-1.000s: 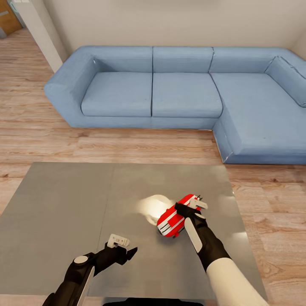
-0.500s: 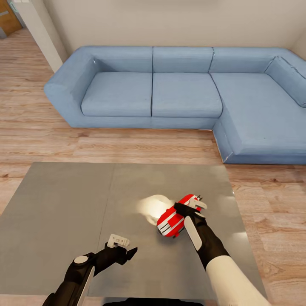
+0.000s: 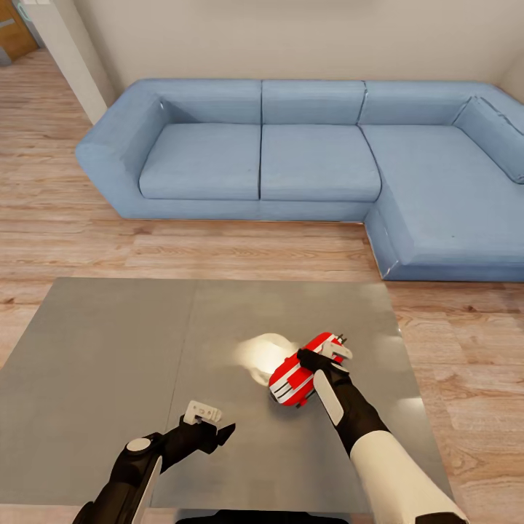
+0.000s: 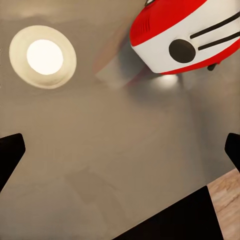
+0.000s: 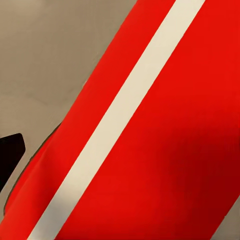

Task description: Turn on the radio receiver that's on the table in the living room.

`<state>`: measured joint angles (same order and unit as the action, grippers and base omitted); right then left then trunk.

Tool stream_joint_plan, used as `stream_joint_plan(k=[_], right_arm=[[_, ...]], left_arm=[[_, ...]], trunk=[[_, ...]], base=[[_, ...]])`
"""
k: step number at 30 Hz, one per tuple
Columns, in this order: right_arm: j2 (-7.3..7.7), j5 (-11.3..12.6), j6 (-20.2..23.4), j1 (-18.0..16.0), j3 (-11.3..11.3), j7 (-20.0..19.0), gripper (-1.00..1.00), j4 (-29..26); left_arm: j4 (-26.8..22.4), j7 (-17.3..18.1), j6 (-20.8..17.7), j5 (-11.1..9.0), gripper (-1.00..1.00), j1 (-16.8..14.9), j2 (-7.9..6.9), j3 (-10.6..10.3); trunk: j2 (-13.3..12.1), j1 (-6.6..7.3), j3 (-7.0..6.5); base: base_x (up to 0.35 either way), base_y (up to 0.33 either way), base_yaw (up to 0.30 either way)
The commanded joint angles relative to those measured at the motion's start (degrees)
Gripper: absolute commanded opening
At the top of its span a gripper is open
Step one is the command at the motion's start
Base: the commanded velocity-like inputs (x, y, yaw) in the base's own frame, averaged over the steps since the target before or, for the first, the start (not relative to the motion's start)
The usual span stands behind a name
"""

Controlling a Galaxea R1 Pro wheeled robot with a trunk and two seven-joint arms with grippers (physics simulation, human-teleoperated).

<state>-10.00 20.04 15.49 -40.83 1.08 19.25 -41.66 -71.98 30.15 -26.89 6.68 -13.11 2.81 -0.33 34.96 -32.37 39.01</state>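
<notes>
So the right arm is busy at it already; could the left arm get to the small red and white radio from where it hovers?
Probably yes. The left gripper hangs open over bare grey table top, and nothing lies between it and the red radio. The right gripper sits at the radio's far end, leaving the near end free.

Bright, even, soft room light, round white lamp glare (image 3: 263, 354) mirrored on the glossy grey tabletop (image 3: 109, 364), faint shadow beneath the small red-and-white radio (image 4: 187, 37), sharp renders, slight softness close-up
</notes>
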Motion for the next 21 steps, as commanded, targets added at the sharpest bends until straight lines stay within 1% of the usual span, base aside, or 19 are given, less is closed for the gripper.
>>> stream_joint_plan(k=[1,2,3,11,21], right_arm=[[0.00,0.2,-0.1,0.0,0.0,-0.1,1.00,0.1],[0.00,0.2,-0.1,0.0,0.0,-0.1,1.00,0.1],[0.00,0.1,-0.1,0.0,0.0,-0.1,-1.00,0.1],[0.00,0.2,-0.5,-0.9,-0.3,-0.1,-1.00,2.3],[0.00,0.1,-1.1,-1.0,-0.3,-0.1,-1.00,2.4]], left_arm=[[0.0,0.0,0.0,0.0,1.00,0.0,0.00,0.0],[0.0,0.0,0.0,0.0,1.00,0.0,0.00,0.0],[0.0,0.0,0.0,0.0,1.00,0.0,0.02,0.0],[0.0,-0.2,0.0,0.0,1.00,0.0,0.07,0.0],[0.0,-0.2,0.0,0.0,1.00,0.0,0.05,0.0]], trunk=[[0.0,-0.01,0.00],[0.0,-0.01,0.00],[0.0,-0.01,0.00],[0.0,-0.01,0.00],[0.0,-0.01,0.00]], base=[[0.000,0.000,0.000],[0.000,0.000,0.000],[0.000,0.000,0.000],[0.000,0.000,0.000],[0.000,0.000,0.000]])
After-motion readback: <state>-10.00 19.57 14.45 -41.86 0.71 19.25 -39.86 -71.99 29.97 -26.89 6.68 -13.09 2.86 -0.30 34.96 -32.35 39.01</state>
